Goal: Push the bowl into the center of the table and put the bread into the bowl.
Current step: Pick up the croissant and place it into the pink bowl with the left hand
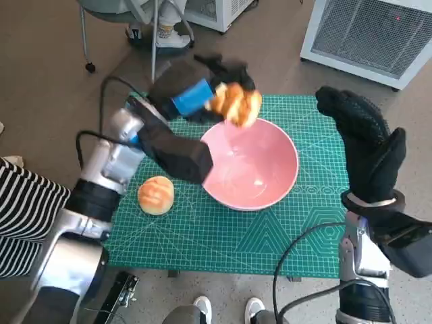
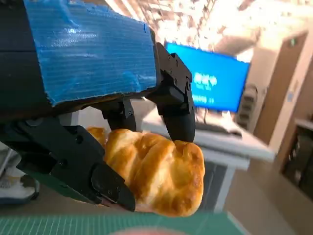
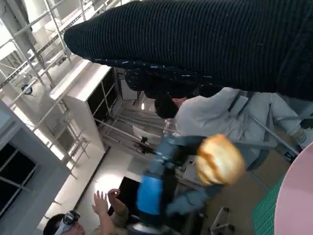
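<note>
Left hand (image 1: 202, 94) grasps a golden, twisted bread roll (image 1: 234, 103) and holds it in the air over the far rim of the pink bowl (image 1: 251, 165). In the left wrist view the black fingers (image 2: 173, 98) close on the roll (image 2: 156, 174) from above while the thumb side presses it from below; the roll touches neither the mat nor the bowl.

Right hand (image 1: 361, 145), in its black knitted glove, is raised beside the bowl's right side with fingers extended and apart. It holds nothing and does not touch the bowl.

The bowl stands upright on the green cutting mat (image 1: 297, 229), roughly at the mat's middle, and it is empty. The left forearm (image 1: 172, 152) crosses in front of the bowl's left rim and hides part of it.

A second, round bun (image 1: 156, 194) lies on the mat to the left of the bowl, near it but apart, just beside the left forearm.

Open mat shows in front of the bowl up to the near edge, and to the right of the bowl below the right hand. The far edge of the mat runs just behind the bowl and the left hand.

Around the table: a person's striped sleeve (image 1: 23, 209) at the left edge, shoes (image 1: 199, 309) at the near edge, a chair leg with a castor (image 1: 88, 64) and a white grilled unit (image 1: 378, 34) on the floor beyond. The right wrist view shows seated people behind the raised roll (image 3: 220, 159).
</note>
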